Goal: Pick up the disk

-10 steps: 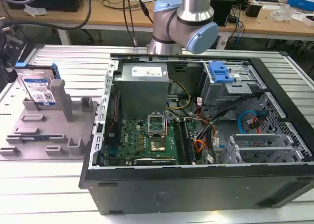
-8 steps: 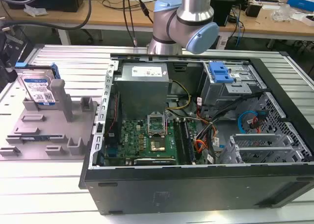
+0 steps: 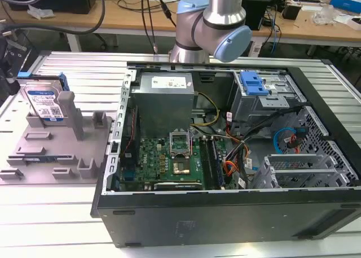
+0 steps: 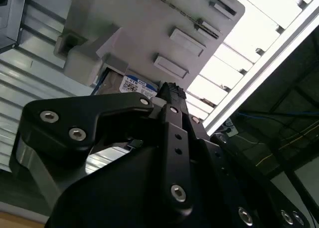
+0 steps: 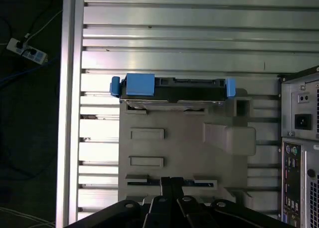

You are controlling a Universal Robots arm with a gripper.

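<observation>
The gripper (image 5: pixel 168 181) has its two black fingers pressed together with nothing between them; in the second wrist view the gripper (image 4: pixel 171 90) shows the same closed, unloaded tip. It touches nothing and hangs above the grey fixture (image 5: pixel 184 148), apart from the disk (image 5: pixel 172 88). Governing relation: in the first wrist view the disk lies straight ahead of the fingertips, at the far end of the fixture plate. Its long axis runs crosswise to the direction in which the fingers point, with a blue rail at each end. The disk stands on edge in a slot of the fixture, not flat. In the exterior view the disk (image 3: pixel 45 103) sits upright in the fixture (image 3: pixel 56 151) at the exterior view's left, label face showing, with an upright post (image 3: pixel 67 108) just beside it. In the second wrist view the label of the disk (image 4: pixel 134 86) appears just past the fingertip, against the fixture (image 4: pixel 149 33). Judged from this, the disk is not yet gripped. The open computer case (image 3: pixel 225 213) rests on the slatted table (image 3: pixel 73 66), to the exterior view's right of the fixture. It holds a power supply (image 3: pixel 164 97), a mainboard (image 3: pixel 169 162), cables and a blue drive-bay bracket (image 3: pixel 253 83); the disk is outside this case
</observation>
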